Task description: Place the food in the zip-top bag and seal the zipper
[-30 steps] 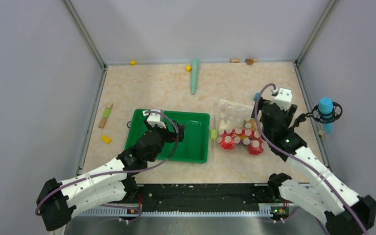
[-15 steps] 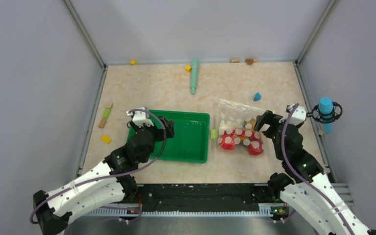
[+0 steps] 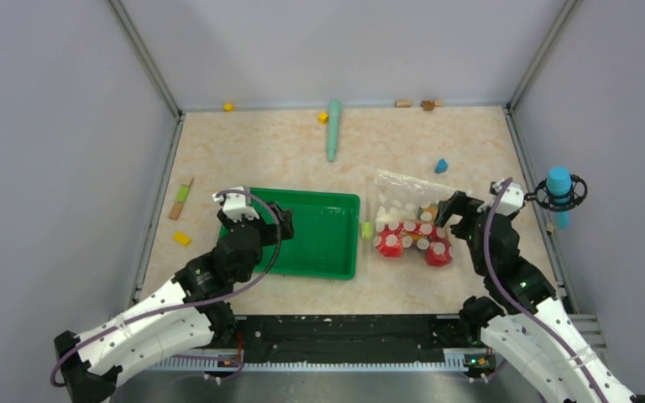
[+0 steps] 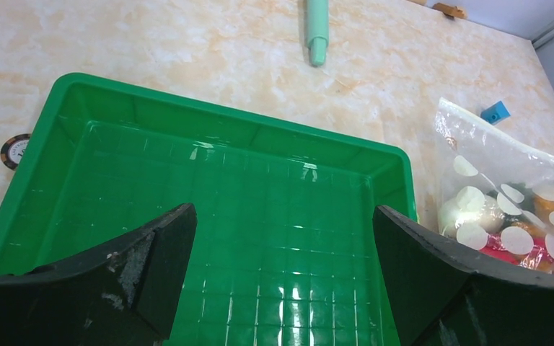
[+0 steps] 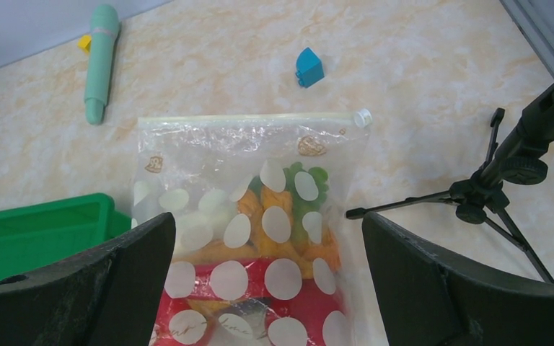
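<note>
Marbled tabletop [image 3: 260,143], left gripper [image 4: 281,216] splayed wide over green tray [image 4: 223,119], right gripper [image 5: 267,223] likewise over zip-top bag [image 5: 252,144], both empty

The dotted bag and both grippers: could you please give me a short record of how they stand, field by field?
bag: lying flat, right of the green tray
food: inside the bag, bunched at its near end
zipper: along the far edge, white slider at its right end
left gripper: open, over the tray
right gripper: open, above the bag, holding nothing
</note>
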